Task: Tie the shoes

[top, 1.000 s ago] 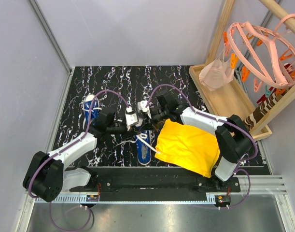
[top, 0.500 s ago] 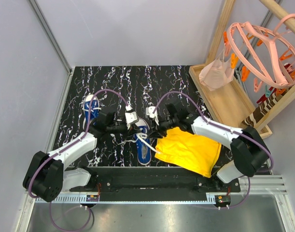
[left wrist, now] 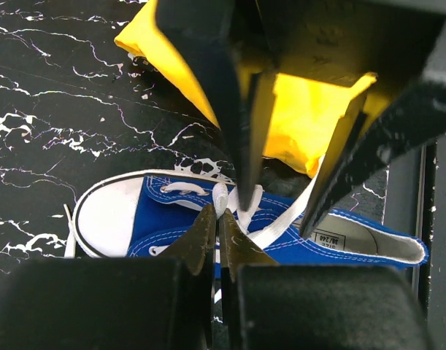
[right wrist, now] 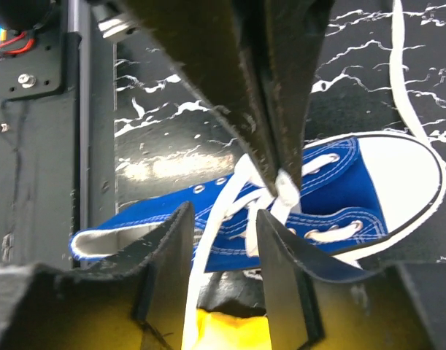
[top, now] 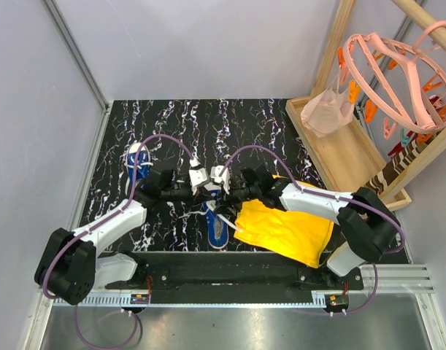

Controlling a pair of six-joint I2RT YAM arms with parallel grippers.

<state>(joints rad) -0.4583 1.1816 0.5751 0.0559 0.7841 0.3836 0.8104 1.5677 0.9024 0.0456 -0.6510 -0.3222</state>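
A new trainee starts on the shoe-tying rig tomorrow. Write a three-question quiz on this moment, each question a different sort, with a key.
1. True or false: the left gripper is shut on a white lace of the near shoe.
2. Multiple choice: the right gripper is (A) shut on the shoe's heel, (B) open over the near shoe, (C) shut on the shoe's toe cap.
3. Fill in: the second shoe lies off to the ___ arm's side.

Key: 1 true; 2 B; 3 left.
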